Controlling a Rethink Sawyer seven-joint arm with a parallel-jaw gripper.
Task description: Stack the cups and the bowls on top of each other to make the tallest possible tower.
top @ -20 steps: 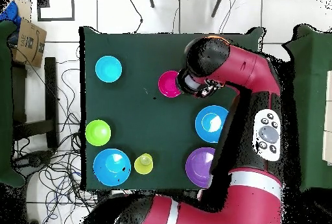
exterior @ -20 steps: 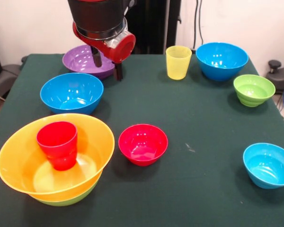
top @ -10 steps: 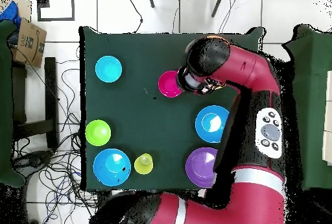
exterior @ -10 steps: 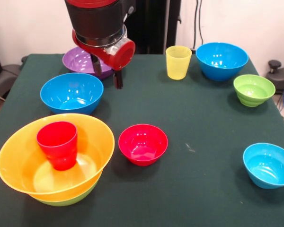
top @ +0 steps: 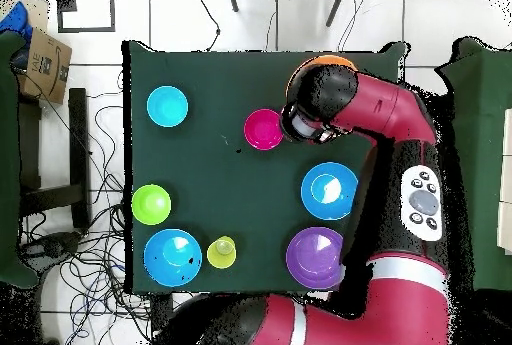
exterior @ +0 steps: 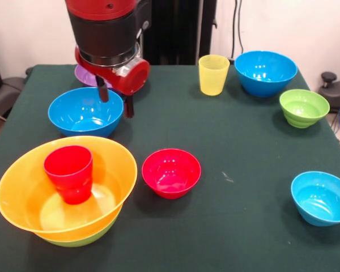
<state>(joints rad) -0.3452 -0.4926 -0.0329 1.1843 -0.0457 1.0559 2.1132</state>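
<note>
Gripper: the gripper (exterior: 114, 97) is hanging high between the tower and the small red bowl, its two dark fingers (exterior: 103, 90) spread apart and gripping nothing.
Arm: the red and black arm (top: 385, 121) is reaching across the green table (exterior: 238, 136); from overhead its wrist is covering most of the tower.
Tower: the large orange bowl (exterior: 28, 192) is sitting nested in the lime-green bowl (exterior: 79, 239) at the near left corner, and the red cup (exterior: 69, 173) is standing upright inside the orange one.
Red bowl: the small red bowl (exterior: 171, 172) is sitting just beside the tower, not touching it.
Purple bowl: the large purple bowl (top: 315, 257) is lying behind the gripper, mostly hidden in the front view.
Yellow cup: the translucent yellow cup (exterior: 213, 74) is standing upright at the far edge, next to the second medium blue bowl (exterior: 266, 72).
Right side: the ribbed green bowl (exterior: 304, 107) is sitting near that blue bowl, and the small blue bowl (exterior: 321, 198) is resting well apart at the near right.
</note>
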